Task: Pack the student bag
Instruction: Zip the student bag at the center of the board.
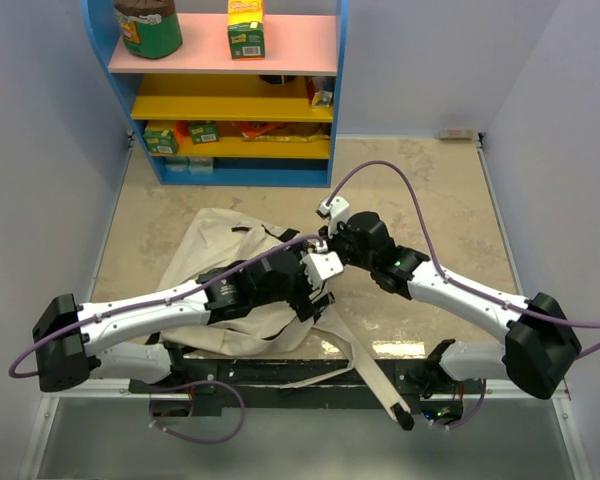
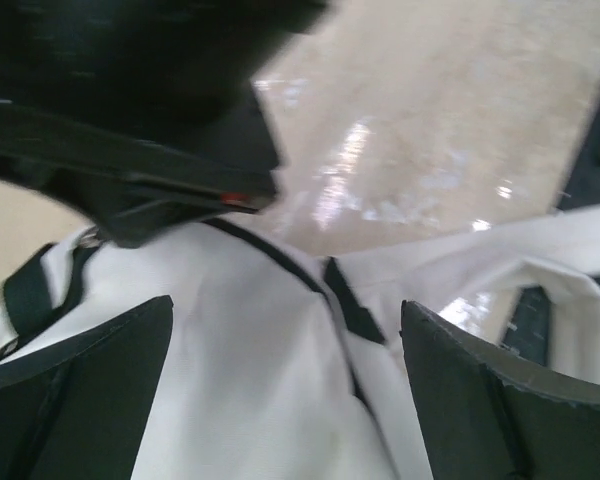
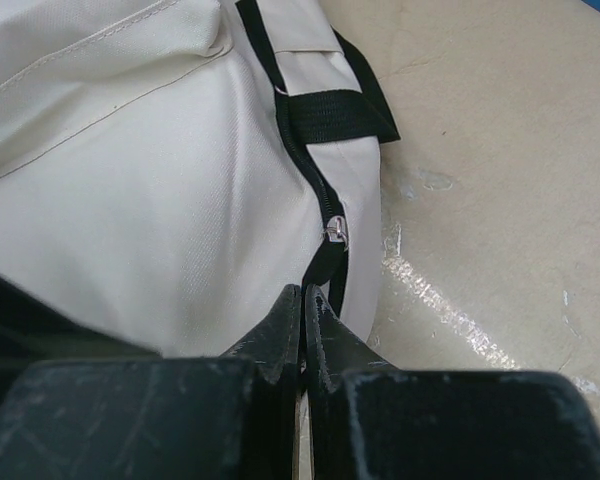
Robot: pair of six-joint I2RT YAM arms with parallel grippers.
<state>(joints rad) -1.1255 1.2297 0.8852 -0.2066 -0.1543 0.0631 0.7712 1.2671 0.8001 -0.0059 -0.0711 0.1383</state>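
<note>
— Across the tabletop [image 1: 430, 190], where did the student bag [image 1: 205, 240] lie?

— From the top camera it sprawled from the centre out toward 9 o'clock, cream canvas slumped and creased. One long beige strap [image 1: 365, 365] trailed off toward 5 o'clock, and its black strap end [image 1: 405, 420] reached past the near edge. A blue shelf unit [image 1: 240, 175] stood at 12 o'clock, just beyond the bag.

— And your left gripper [image 2: 285, 340]?

— Its fingers [image 2: 90, 380] stood wide apart, one at each lower corner of my left wrist view. The pale canvas filled the gap between them. I could not tell whether either pad touched the cloth. A black zip line [image 2: 315, 295] ran through that gap. A dark, blurred bulk sat at 11 o'clock; I could not tell what it was.

— Your right gripper [image 3: 302, 315]?

— Pressed together, with only a thin seam between the two fingers. The black zip tape [image 3: 325, 262] ran down the bag's rounded end and into my tips, so I was pinched on it. A silver slider [image 3: 336, 233] sat on that tape just past my tips, near the centre of the view. Farther up, a black webbing loop [image 3: 340, 105] crossed the canvas. Bare marble showed from 1 through 4 o'clock.

— Where did the two arms meet?

— Over the bag's 3 o'clock end, close together.
</note>
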